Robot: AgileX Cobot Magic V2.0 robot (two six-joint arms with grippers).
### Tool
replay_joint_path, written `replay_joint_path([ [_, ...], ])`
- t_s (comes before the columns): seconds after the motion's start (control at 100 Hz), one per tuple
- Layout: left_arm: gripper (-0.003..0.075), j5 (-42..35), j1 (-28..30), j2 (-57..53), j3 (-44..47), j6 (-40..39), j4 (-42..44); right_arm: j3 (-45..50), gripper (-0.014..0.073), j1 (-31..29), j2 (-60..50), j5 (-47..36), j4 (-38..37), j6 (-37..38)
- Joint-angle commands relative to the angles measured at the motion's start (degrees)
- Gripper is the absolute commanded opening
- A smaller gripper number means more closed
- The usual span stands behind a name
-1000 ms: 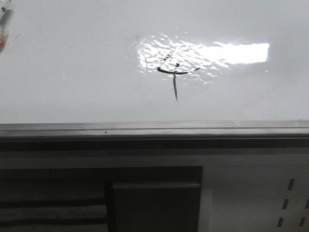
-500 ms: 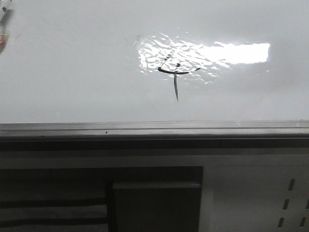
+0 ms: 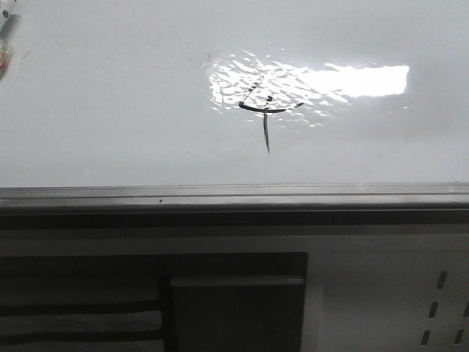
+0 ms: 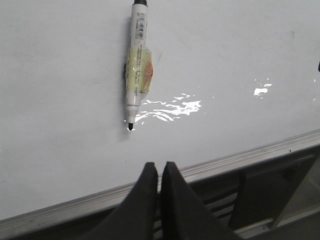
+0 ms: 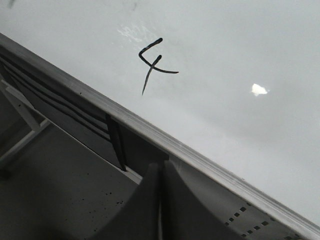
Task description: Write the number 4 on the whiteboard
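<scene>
The number 4 (image 3: pixel 265 111) is a thin black marker figure on the glossy whiteboard (image 3: pixel 110 110), partly inside the bright rippled reflection. It also shows in the right wrist view (image 5: pixel 153 65). A white marker (image 4: pixel 136 65) with yellow tape lies uncapped on the whiteboard (image 4: pixel 240 45), tip toward the near edge rail. My left gripper (image 4: pixel 157 166) is shut and empty, over the rail, short of the marker's tip. My right gripper (image 5: pixel 160 167) is shut and empty, below the rail of the whiteboard (image 5: pixel 240 45). Neither gripper shows in the front view.
A grey metal edge rail (image 3: pixel 234 196) runs along the board's near side. Below it are a dark recessed panel (image 3: pixel 234 308) and a white perforated panel (image 3: pixel 440 301). The marker's end shows at the front view's far left edge (image 3: pixel 6 22).
</scene>
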Motion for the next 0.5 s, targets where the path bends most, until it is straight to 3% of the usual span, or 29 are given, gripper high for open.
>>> replay_joint_path([
  [0.0, -0.0020, -4.41, 0.04, 0.35, -1.68, -0.33, -0.89, -1.44, -0.0072, -0.33, -0.16, -3.70, -0.60, 0.04],
  [0.2, -0.0020, -8.98, 1.62, -6.69, 3.66, -0.33, -0.89, -1.44, -0.0072, -0.33, -0.16, -3.61, -0.60, 0.04],
  [0.49, -0.0020, -21.39, 6.94, -23.44, 19.29, -0.33, 0.82, -1.44, -0.0072, -0.33, -0.16, -3.61, -0.60, 0.04],
])
